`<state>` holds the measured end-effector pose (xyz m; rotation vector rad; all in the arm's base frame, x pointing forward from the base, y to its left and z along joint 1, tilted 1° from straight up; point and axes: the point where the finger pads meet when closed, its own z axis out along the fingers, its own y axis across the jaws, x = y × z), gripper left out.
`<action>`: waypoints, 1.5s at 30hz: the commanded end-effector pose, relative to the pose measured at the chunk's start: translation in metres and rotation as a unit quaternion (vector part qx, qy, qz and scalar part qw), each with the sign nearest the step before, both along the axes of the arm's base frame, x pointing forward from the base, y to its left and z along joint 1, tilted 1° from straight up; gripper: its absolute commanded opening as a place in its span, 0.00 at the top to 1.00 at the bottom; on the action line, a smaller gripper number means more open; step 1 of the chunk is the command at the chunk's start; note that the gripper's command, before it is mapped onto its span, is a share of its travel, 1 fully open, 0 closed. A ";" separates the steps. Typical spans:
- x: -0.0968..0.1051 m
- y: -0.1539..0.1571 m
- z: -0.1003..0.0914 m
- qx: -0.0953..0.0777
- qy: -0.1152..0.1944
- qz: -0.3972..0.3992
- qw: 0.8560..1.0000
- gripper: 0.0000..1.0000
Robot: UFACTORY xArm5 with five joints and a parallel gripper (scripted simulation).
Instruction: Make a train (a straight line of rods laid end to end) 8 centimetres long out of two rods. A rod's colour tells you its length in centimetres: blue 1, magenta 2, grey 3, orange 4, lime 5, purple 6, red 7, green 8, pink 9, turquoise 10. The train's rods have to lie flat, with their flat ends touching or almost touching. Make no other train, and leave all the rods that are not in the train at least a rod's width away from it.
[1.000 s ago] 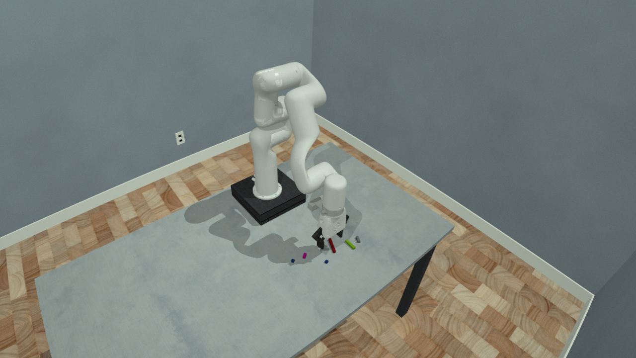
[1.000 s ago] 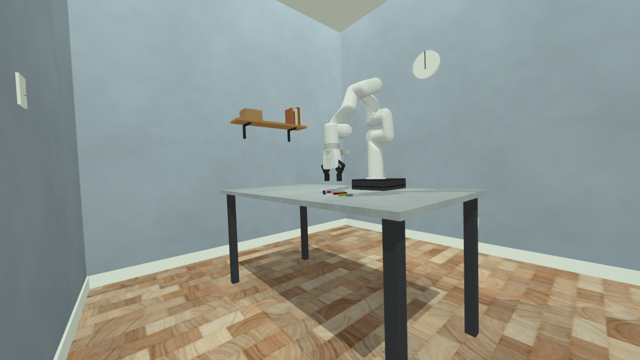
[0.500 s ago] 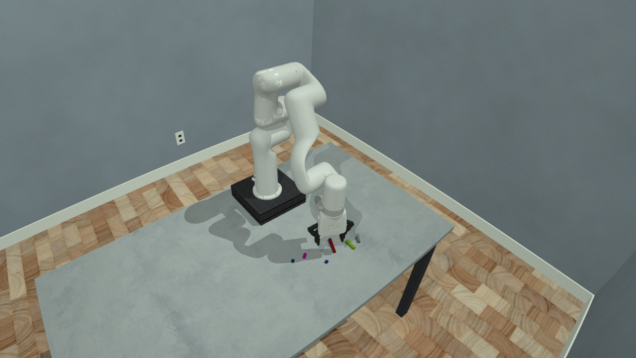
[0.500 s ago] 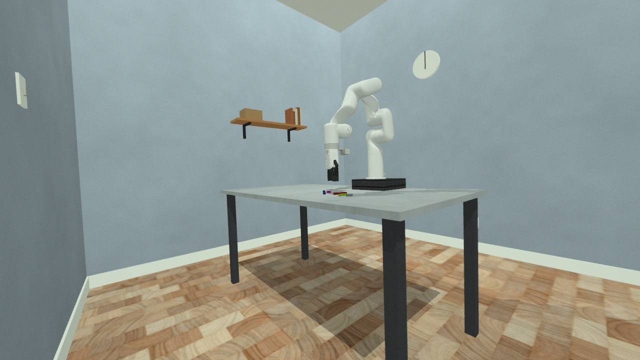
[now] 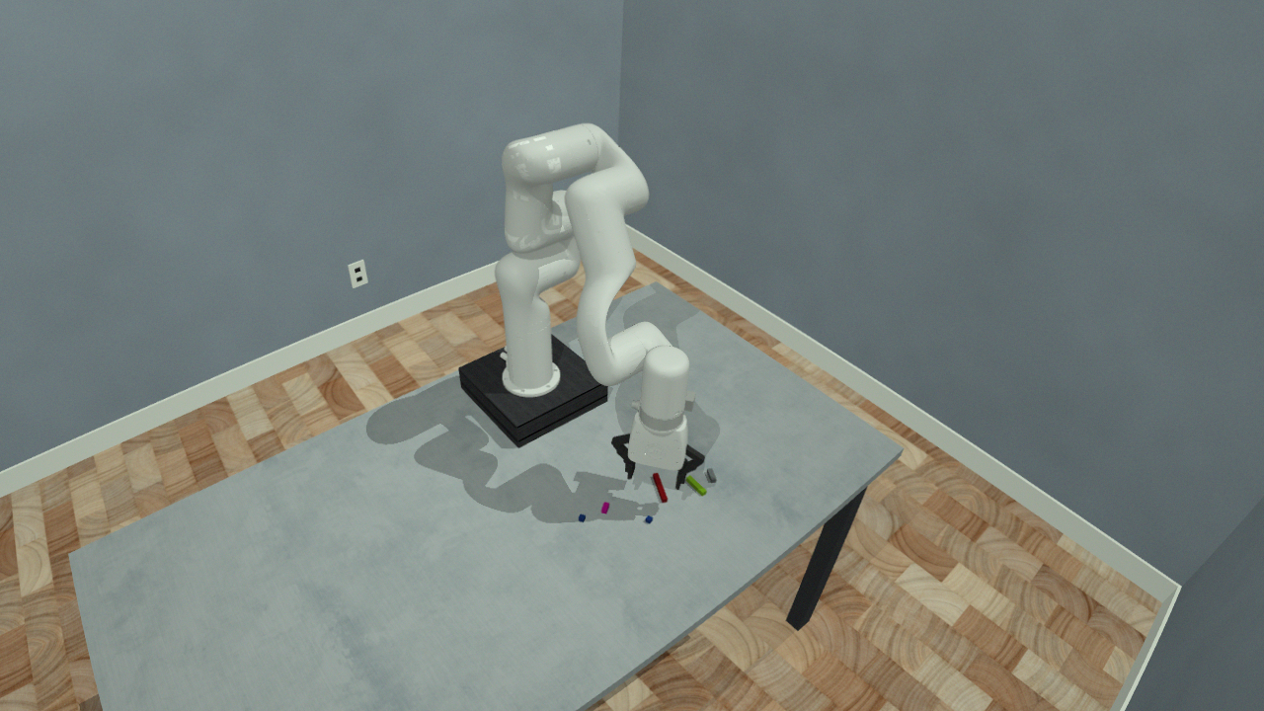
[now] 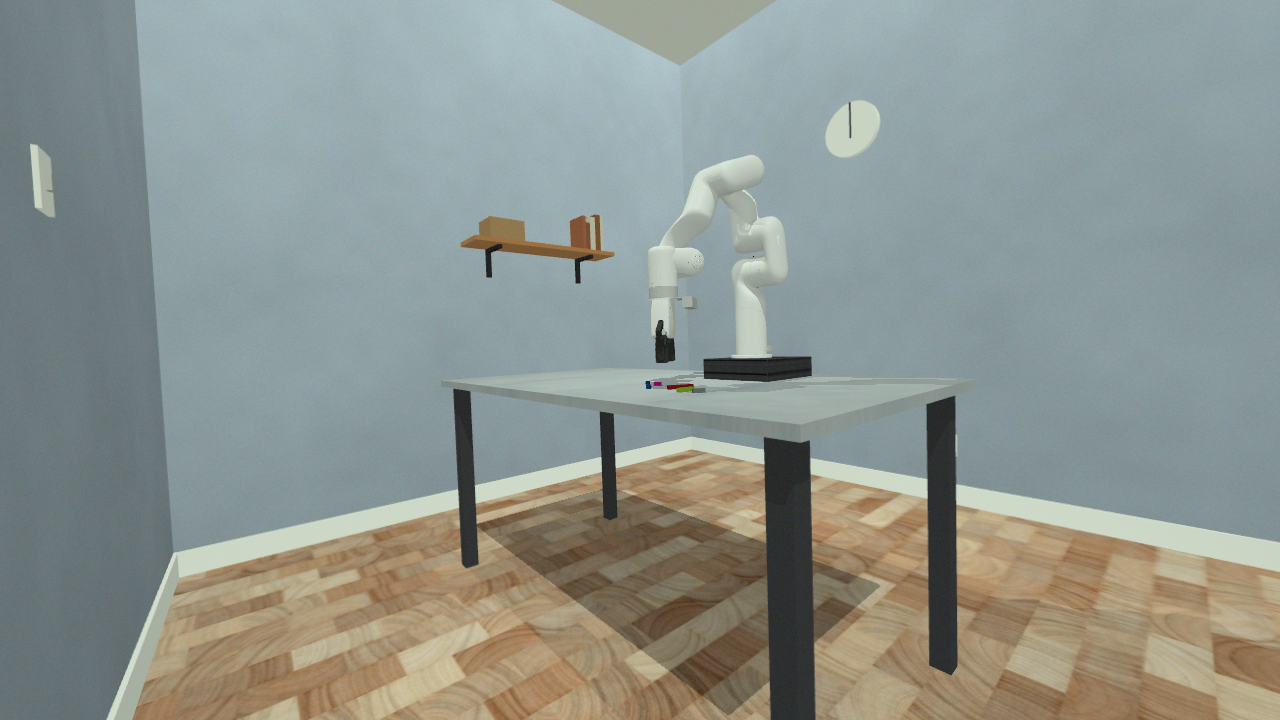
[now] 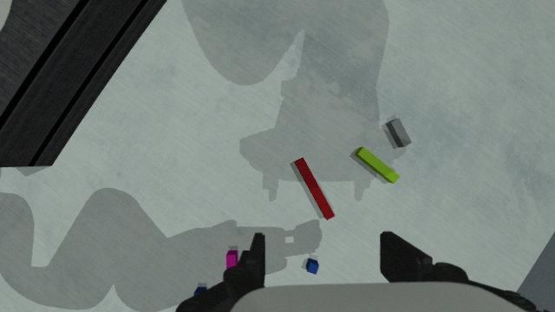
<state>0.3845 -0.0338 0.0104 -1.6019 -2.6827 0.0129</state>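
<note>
My white arm (image 5: 602, 229) (image 6: 702, 205) rises from its black base, bends over the grey table (image 5: 265, 566) (image 6: 572, 389) and points my gripper (image 5: 655, 482) (image 6: 665, 360) (image 7: 322, 252) straight down above the top, its fingers spread wide, holding nothing and touching no rod. Below, all lying apart, are the red rod (image 5: 660, 487) (image 7: 315, 189), the lime rod (image 5: 696, 485) (image 7: 377, 165) beside the grey rod (image 5: 711, 475) (image 7: 399, 133), the magenta rod (image 5: 605, 508) (image 7: 231, 259) and two blue rods, one (image 5: 649, 519) (image 7: 312, 266) nearer the red. In my wrist view, one finger partly covers the magenta rod and the farther blue one (image 5: 581, 517) (image 7: 200, 291).

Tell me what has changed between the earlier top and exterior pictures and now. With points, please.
The gripper (image 5: 655, 480) (image 6: 665, 360) (image 7: 322, 252) has turned about its vertical axis; in the exterior view its fingers, first side by side, now line up one behind the other. Nothing was taken hold of or let go: it is open above the table (image 5: 265, 575) (image 6: 554, 385) (image 7: 477, 195). The rods all stayed put.
</note>
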 end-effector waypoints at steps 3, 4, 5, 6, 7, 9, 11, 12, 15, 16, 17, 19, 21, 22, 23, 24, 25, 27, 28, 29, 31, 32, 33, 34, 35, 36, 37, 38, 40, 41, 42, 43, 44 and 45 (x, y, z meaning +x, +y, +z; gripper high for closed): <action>0.001 0.000 0.001 -0.002 -0.002 -0.084 0.996 0.00; 0.001 0.000 0.001 -0.002 -0.001 -0.124 0.992 0.00; 0.001 0.000 0.001 -0.003 -0.001 -0.143 0.990 0.00; 0.001 0.000 0.001 -0.003 -0.001 -0.156 0.988 0.00; 0.001 0.000 0.001 -0.003 -0.001 -0.171 0.985 0.00; 0.001 0.000 0.001 -0.004 -0.001 -0.203 0.979 0.00; 0.001 0.000 0.001 -0.004 -0.001 -0.235 0.972 0.00; 0.002 -0.001 0.001 -0.004 -0.001 -0.251 0.968 0.00; 0.002 -0.001 0.001 -0.005 -0.001 -0.299 0.954 0.00; 0.002 -0.001 0.001 -0.006 -0.001 -0.315 0.949 0.00; 0.002 -0.001 0.001 -0.006 -0.001 -0.330 0.944 0.00; 0.002 -0.001 0.001 -0.006 -0.001 -0.346 0.938 0.00; 0.002 -0.001 0.001 -0.007 -0.001 -0.377 0.926 0.00; 0.002 -0.001 0.001 -0.007 -0.001 -0.401 0.916 0.00; 0.002 -0.001 0.001 -0.007 -0.001 -0.413 0.911 0.00; 0.002 -0.001 0.001 -0.007 -0.001 -0.426 0.905 0.00; 0.002 -0.001 0.001 -0.008 -0.001 -0.441 0.898 0.00; 0.002 -0.001 0.001 -0.008 -0.001 -0.470 0.883 0.00; 0.002 -0.001 0.001 -0.008 -0.001 -0.485 0.875 0.00; 0.002 -0.001 0.001 -0.009 -0.001 -0.499 0.867 0.00; 0.002 -0.001 0.001 -0.009 -0.001 -0.527 0.850 0.00; 0.002 -0.001 0.001 -0.009 -0.001 -0.541 0.841 0.00; 0.002 -0.001 0.001 -0.010 -0.001 -0.555 0.832 0.00; 0.002 -0.001 0.001 -0.010 -0.001 -0.569 0.823 0.00; 0.002 -0.001 0.001 -0.010 0.000 -0.582 0.813 0.00; 0.002 -0.001 0.001 -0.010 0.000 -0.582 0.813 0.00; 0.002 -0.001 0.001 -0.010 0.000 -0.582 0.813 0.00; 0.002 -0.001 0.001 -0.010 0.000 -0.594 0.804 0.00; 0.002 -0.001 0.001 -0.011 0.000 -0.614 0.789 0.00; 0.002 -0.001 0.001 -0.011 0.000 -0.622 0.783 0.00; 0.002 -0.001 0.001 -0.011 0.000 -0.628 0.778 0.00; 0.002 -0.001 0.001 -0.011 0.000 -0.633 0.774 0.00; 0.002 -0.001 0.001 -0.011 0.000 -0.637 0.771 0.00; 0.002 -0.001 0.001 -0.011 0.000 -0.640 0.768 0.00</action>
